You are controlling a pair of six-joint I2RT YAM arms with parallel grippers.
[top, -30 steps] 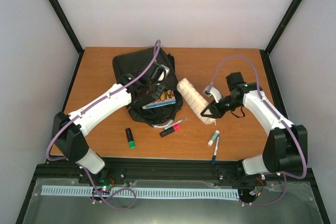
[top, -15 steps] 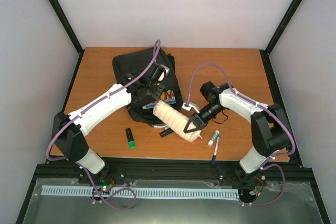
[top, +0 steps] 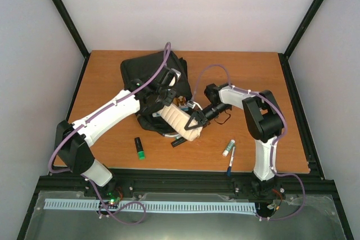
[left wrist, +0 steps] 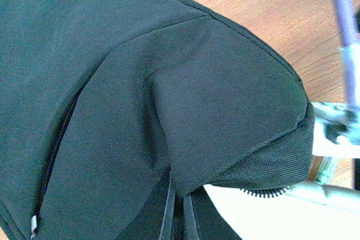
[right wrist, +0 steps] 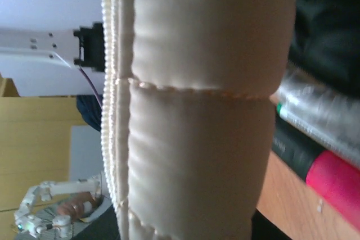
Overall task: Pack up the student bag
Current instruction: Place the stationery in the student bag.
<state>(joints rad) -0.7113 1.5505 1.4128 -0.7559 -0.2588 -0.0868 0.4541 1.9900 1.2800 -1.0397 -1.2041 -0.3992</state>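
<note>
The student bag [top: 147, 74] is a black backpack lying at the back middle of the table. My left gripper [top: 163, 97] is shut on the fabric at the bag's open front edge and holds it up. In the left wrist view the black fabric [left wrist: 140, 94] fills the frame and is pinched between the jaws at the bottom. My right gripper [top: 195, 121] is shut on a white oblong pencil pouch [top: 178, 117] and holds it at the bag's mouth. The pouch [right wrist: 191, 111] fills the right wrist view. A book [top: 181, 104] shows inside the opening.
On the table in front of the bag lie a green highlighter [top: 139, 148], a pink and black marker [top: 179, 142], a small white marker [top: 228, 148] and a blue pen [top: 231, 162]. The pink marker also shows in the right wrist view [right wrist: 332, 186].
My right gripper has carried the white pouch leftward, from right of the bag to the bag's opening. The left gripper has stayed on the bag's edge.
</note>
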